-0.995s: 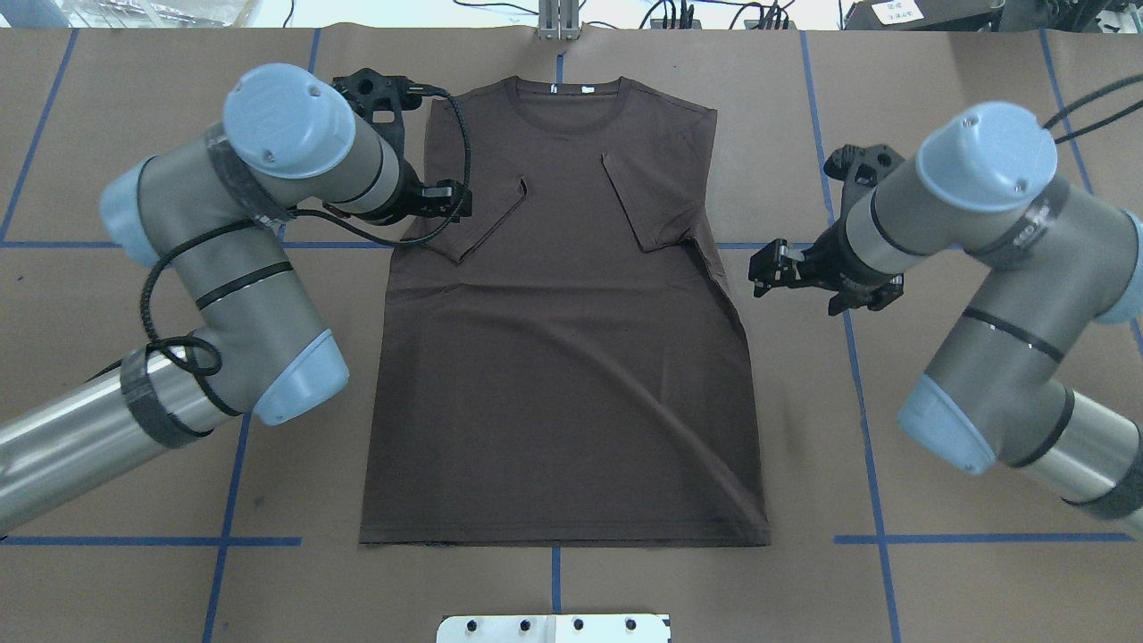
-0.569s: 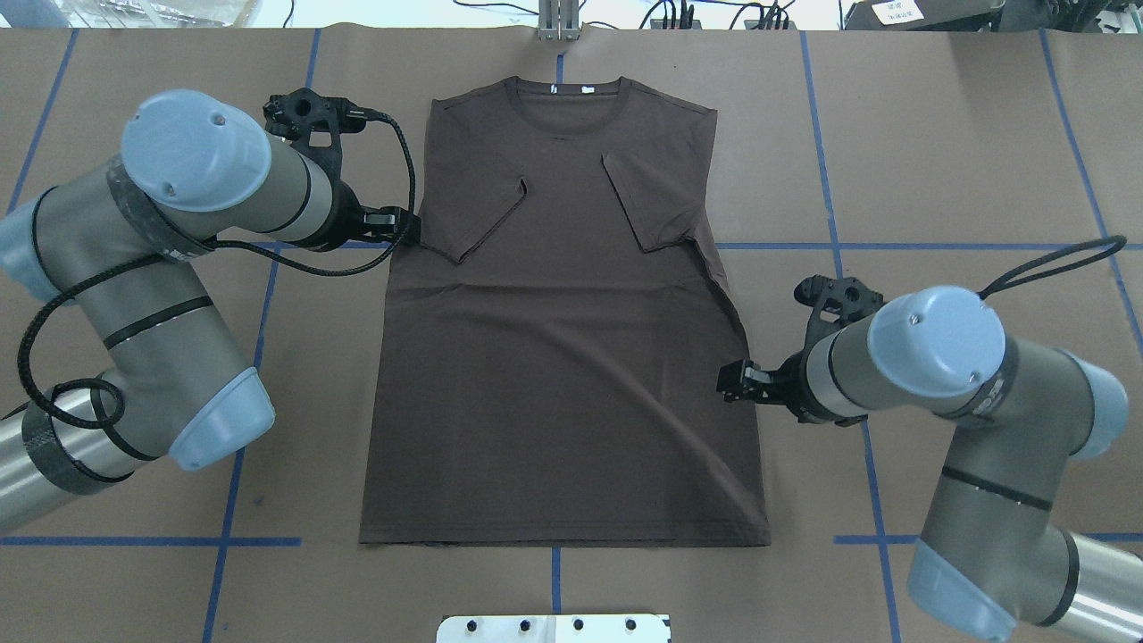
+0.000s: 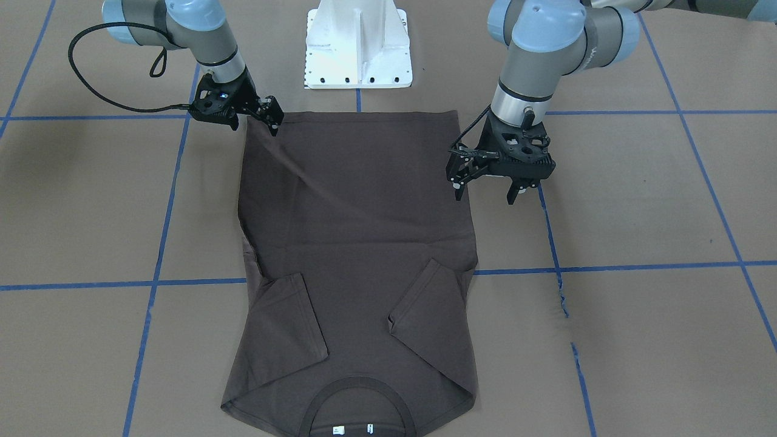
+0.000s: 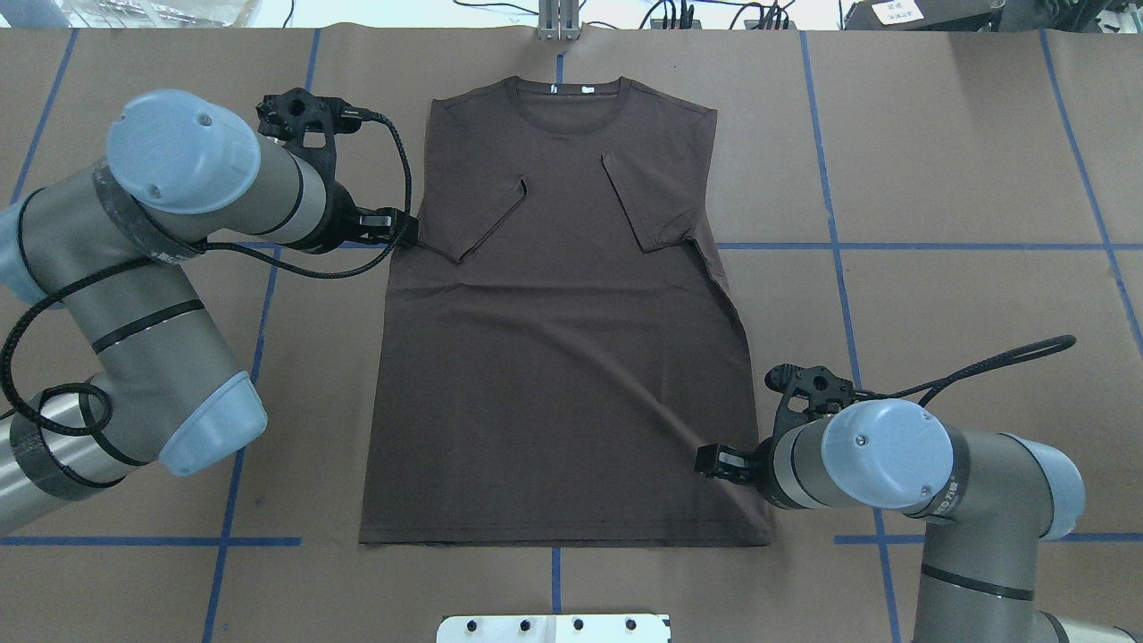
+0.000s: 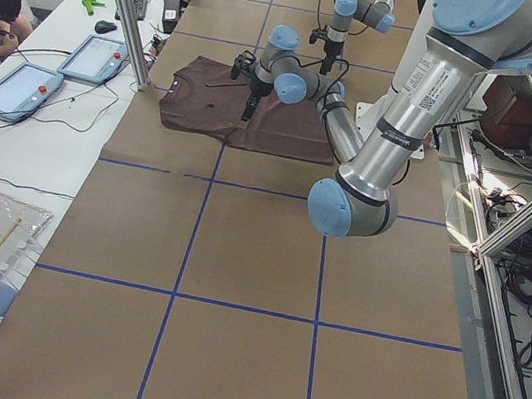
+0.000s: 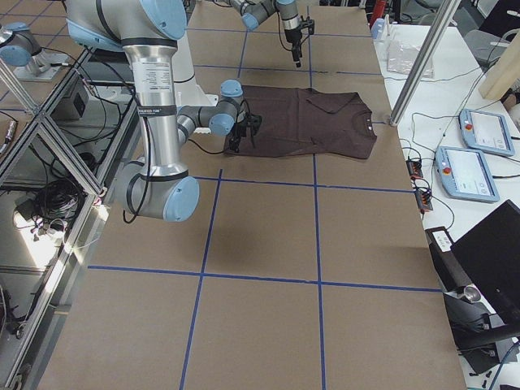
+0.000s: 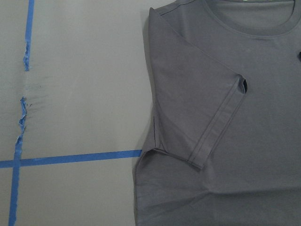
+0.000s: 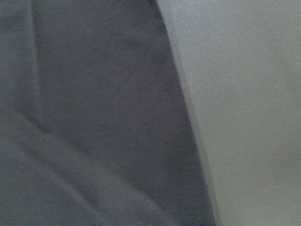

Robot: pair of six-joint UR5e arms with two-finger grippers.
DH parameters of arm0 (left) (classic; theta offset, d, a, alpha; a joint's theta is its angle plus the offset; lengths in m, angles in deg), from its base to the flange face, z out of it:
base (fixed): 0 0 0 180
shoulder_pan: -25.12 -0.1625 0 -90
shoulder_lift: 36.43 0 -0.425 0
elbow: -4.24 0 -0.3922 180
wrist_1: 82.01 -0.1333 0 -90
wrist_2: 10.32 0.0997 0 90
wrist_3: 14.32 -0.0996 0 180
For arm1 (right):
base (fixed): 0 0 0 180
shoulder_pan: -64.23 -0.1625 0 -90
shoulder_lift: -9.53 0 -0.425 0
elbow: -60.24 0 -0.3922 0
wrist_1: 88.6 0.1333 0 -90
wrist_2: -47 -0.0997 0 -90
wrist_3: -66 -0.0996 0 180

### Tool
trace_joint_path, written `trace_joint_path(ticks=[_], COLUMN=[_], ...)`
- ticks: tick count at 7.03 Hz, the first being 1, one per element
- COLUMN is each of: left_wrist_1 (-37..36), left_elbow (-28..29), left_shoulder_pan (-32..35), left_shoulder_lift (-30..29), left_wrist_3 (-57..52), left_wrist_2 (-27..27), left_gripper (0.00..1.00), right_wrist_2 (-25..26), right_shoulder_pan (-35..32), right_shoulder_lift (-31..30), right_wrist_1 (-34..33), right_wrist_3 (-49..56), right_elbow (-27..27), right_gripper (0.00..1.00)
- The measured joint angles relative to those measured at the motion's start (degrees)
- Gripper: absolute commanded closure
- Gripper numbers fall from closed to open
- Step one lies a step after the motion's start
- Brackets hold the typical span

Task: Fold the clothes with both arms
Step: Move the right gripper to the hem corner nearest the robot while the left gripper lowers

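On the left, the left arm [image 4: 179,205] bends in over the brown table [image 4: 938,161]. The left gripper [image 3: 484,195] hangs up in the air by the side of the T-shirt [image 4: 563,375], near one tucked-in sleeve [image 4: 482,219]. Its two fingers are wide apart and hold nothing.

In the middle, the dark brown T-shirt lies flat on the table. Its round collar [image 4: 571,98] is at the far end from the robot, with small white tags [image 4: 585,89] inside it. Both sleeves are folded in over the chest. The bottom edge lies close to the white base [image 3: 358,42]. Blue tape lines [image 4: 938,246] cross the table around it.

On the right, the right arm [image 4: 893,464] reaches in low. The right gripper [image 3: 253,124] sits at the bottom corner of the T-shirt, on the robot's right side. Its fingers are apart, one over the cloth and one past the edge. I cannot tell if they touch the cloth.
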Motion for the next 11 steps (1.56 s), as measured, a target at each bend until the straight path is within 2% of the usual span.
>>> trace_joint_path(ticks=[2, 4, 6, 7, 9, 10, 11], left_wrist_1=[0.0, 0.0, 0.0, 0.0, 0.0, 0.0, 0.0], left_elbow=[-0.51, -0.69, -0.74, -0.74, -0.75, -0.75, -0.75], left_shoulder_pan=[0.0, 0.0, 0.0, 0.0, 0.02, 0.05, 0.07], left_shoulder_lift=[0.0, 0.0, 0.0, 0.0, 0.03, 0.06, 0.07], left_wrist_3=[0.14, 0.18, 0.21, 0.26, 0.35, 0.36, 0.36], left_wrist_2=[-0.05, -0.02, -0.01, -0.01, -0.01, -0.01, -0.01], left_gripper=[0.0, 0.0, 0.0, 0.0, 0.0, 0.0, 0.0], right_wrist_2=[-0.81, -1.65, -1.74, -1.76, -1.81, -1.88, -1.92], right_shoulder_pan=[1.68, 2.87, 3.46, 3.72, 4.1, 4.17, 4.17], right_shoulder_lift=[-2.03, -3.56, -3.75, -3.64, -3.24, -3.17, -3.16], right_wrist_1=[-0.02, -0.04, -0.1, -0.1, -0.11, -0.11, -0.09], right_wrist_3=[-0.11, -0.11, -0.1, -0.11, -0.1, -0.09, -0.05], right_elbow=[0.81, 2.23, 1.83, 1.37, 0.75, 0.73, 0.82], right_gripper=[0.0, 0.08, 0.08, 0.25, 0.9, 1.0, 1.0])
